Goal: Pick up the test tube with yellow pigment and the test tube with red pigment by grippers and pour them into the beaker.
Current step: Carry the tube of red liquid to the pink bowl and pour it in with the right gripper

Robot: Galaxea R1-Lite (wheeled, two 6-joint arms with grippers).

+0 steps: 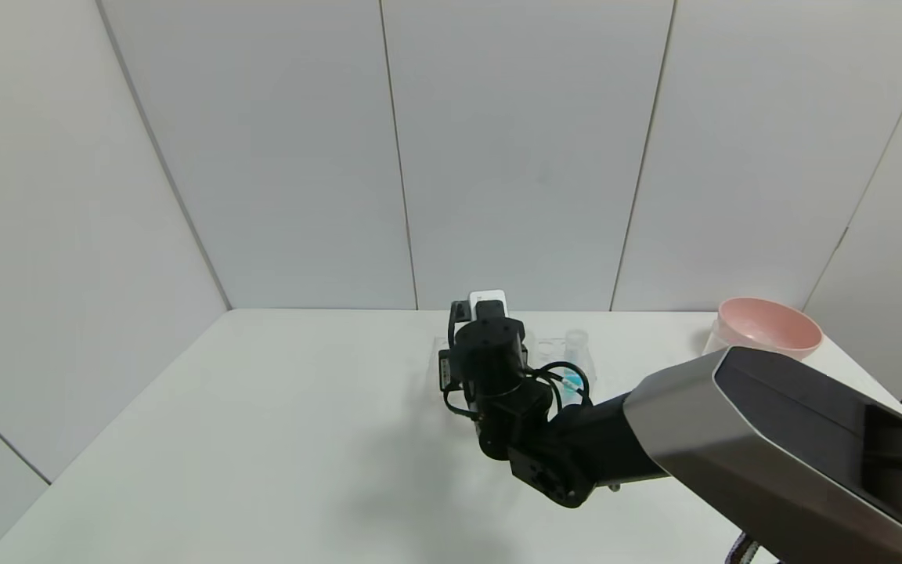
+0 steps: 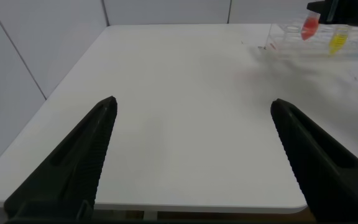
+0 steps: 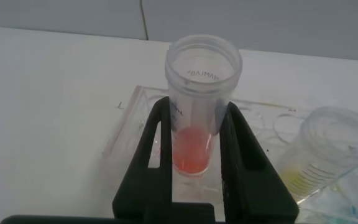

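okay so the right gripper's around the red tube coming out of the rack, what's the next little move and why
Probably keep lifting straight up. The right gripper has its fingers against both sides of the test tube with red pigment, which is already being lifted out of the rack, so it must clear the rack before pouring.

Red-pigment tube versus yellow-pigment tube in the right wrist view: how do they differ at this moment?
The test tube with red pigment holds orange-red liquid; the test tube with yellow pigment holds yellow. The red one sits between the right gripper fingers; the yellow one stands free beside it. The red one looks upright; the yellow one appears tilted. Both are clear, open-topped tubes at the tube rack. The left gripper hangs open, away from both.
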